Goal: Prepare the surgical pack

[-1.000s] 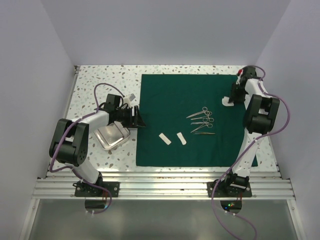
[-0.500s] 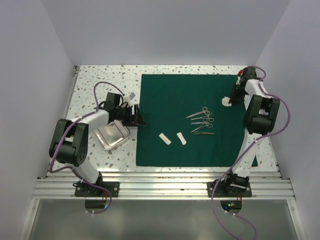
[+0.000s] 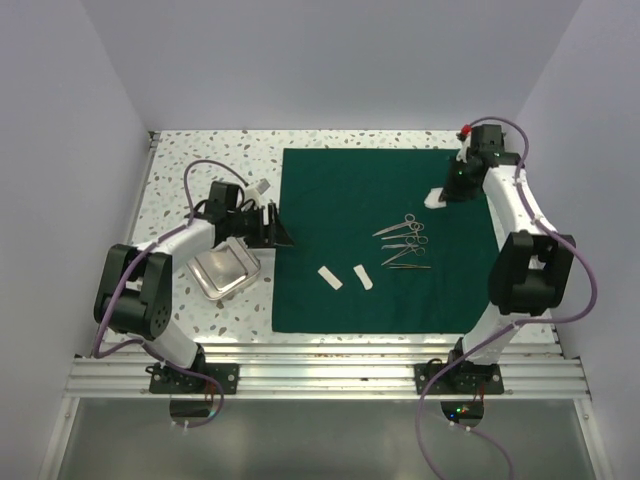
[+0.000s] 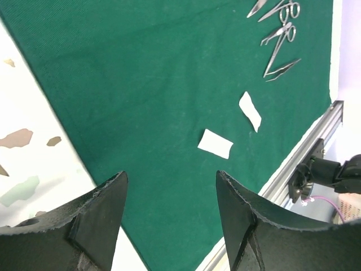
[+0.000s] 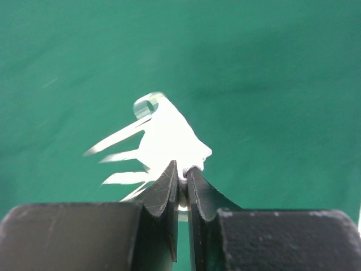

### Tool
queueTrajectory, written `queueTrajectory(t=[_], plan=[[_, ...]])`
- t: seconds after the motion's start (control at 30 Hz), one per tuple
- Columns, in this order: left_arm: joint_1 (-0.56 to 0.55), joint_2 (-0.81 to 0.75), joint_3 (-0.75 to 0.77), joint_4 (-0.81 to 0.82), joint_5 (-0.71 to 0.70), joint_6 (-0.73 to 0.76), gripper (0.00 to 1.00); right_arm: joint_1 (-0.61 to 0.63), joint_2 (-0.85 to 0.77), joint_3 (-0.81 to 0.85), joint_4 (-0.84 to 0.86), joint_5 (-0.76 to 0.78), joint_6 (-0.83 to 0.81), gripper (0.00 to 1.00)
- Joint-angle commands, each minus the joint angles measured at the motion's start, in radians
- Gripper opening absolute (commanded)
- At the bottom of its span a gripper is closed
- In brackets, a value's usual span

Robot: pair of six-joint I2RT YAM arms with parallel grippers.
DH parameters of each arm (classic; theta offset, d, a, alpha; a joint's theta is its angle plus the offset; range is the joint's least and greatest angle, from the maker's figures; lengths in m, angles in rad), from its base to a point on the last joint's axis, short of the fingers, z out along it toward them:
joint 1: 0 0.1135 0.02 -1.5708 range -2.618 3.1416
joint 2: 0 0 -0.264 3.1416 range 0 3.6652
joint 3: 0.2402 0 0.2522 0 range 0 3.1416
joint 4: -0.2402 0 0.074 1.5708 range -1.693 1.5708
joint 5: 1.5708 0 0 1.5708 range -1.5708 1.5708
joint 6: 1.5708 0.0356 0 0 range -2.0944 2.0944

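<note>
Even, bright light, soft shadows; the white piece (image 5: 166, 138) glares, overexposed and blurred.

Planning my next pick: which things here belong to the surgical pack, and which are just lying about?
Pack: green drape; steel instruments; two gauze pads; metal tray; white piece pinched in the right gripper.
Lying about: nothing.
</note>
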Motion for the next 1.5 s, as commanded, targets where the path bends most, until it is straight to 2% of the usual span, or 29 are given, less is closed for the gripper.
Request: queueTrajectory(t=[0.0, 0.1, 0.17, 0.2, 0.3, 0.33, 0.47, 0.63, 0.8, 1.07, 1.17, 1.47], plan=[[0.003, -0.048, 0.051, 0.038, 0.049, -0.024, 0.68, 0.077, -0.128, -0.044, -0.056, -0.084, 0.019, 0.04], [0.005, -0.056, 0.075, 0.047, 0.075, -0.027, 0.7, 0.163, -0.204, -0.084, -0.077, -0.178, -0.005, 0.04], [0.003, -0.068, 0.084, 0.081, 0.141, -0.039, 0.71, 0.215, -0.26, -0.124, -0.087, -0.277, -0.005, 0.03], [0.005, -0.082, 0.09, 0.098, 0.181, -0.034, 0.99, 0.236, -0.283, -0.141, -0.088, -0.299, -0.015, 0.03], [0.003, -0.108, 0.133, 0.092, 0.255, -0.005, 1.0, 0.322, -0.374, -0.213, -0.11, -0.368, -0.035, 0.03], [0.002, -0.117, 0.135, 0.117, 0.317, -0.022, 1.0, 0.362, -0.394, -0.255, -0.116, -0.396, -0.045, 0.03], [-0.02, -0.182, 0.132, 0.162, 0.41, -0.08, 1.0, 0.479, -0.497, -0.334, -0.151, -0.472, -0.041, 0.03], [-0.181, -0.243, 0.088, 0.15, 0.37, -0.1, 1.0, 0.588, -0.613, -0.42, -0.16, -0.583, -0.038, 0.02], [-0.317, -0.28, 0.012, 0.282, 0.374, -0.185, 1.0, 0.684, -0.653, -0.406, -0.195, -0.667, -0.03, 0.02], [-0.469, -0.274, -0.014, 0.308, 0.411, -0.222, 1.0, 0.717, -0.685, -0.34, -0.228, -0.69, -0.022, 0.03], [-0.494, -0.278, -0.02, 0.273, 0.408, -0.194, 1.0, 0.721, -0.692, -0.33, -0.232, -0.7, -0.019, 0.03], [-0.541, -0.251, -0.041, 0.372, 0.496, -0.265, 0.98, 0.729, -0.707, -0.32, -0.243, -0.684, -0.016, 0.03]])
